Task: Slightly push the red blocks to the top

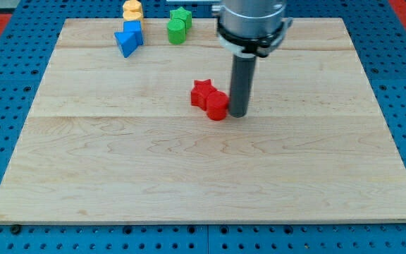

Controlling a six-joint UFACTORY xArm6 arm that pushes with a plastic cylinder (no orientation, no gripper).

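- The wooden board [189, 176] is pale, smooth planks with fine grain and faint seams running across; it lies on a blue pegboard surface [5, 85] dotted with holes.
- The red star block [201, 92] sits a little above the board's middle; its points are clearly cut and its faces are matte.
- The red round block [217, 106], a short cylinder as far as I can tell, touches the star on the star's lower right.
- My tip [236, 115] stands just to the right of the red round block, touching it or nearly so; the dark rod rises straight up into a grey, ring-shaped arm end [252, 25].
- There is no gripper on this arm, so nothing is clasped or let go.
- Well up-left of the red star block, near the board's top edge, sit a blue block pair [129, 39] with angular wedge-like faces and a yellow-orange block [132, 10].
- Above the star, two green blocks [179, 25] stand close together.
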